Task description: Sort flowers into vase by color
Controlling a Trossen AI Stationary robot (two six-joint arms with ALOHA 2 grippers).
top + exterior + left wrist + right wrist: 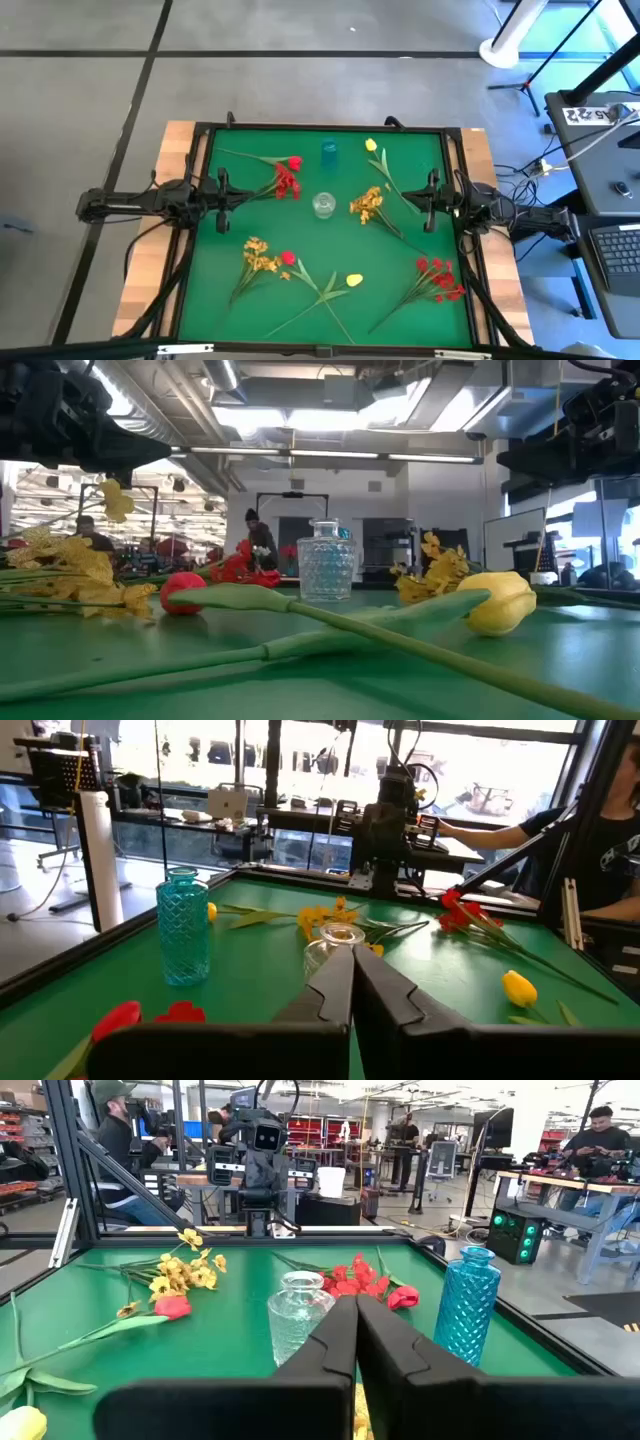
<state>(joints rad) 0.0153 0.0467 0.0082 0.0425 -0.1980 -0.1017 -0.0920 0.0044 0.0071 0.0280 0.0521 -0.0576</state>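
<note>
My left gripper (352, 982) and right gripper (356, 1342) hover with fingers pressed together, holding nothing. Between them stand the clear vase (323, 205) and blue vase (329, 152). The flowers (284, 178), red and yellow clusters and buds on thin green stems, lie scattered around on the green mat (240, 215).

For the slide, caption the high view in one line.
Shut left gripper and right gripper flank a clear glass vase and blue glass vase amid scattered red and yellow flowers.
</note>
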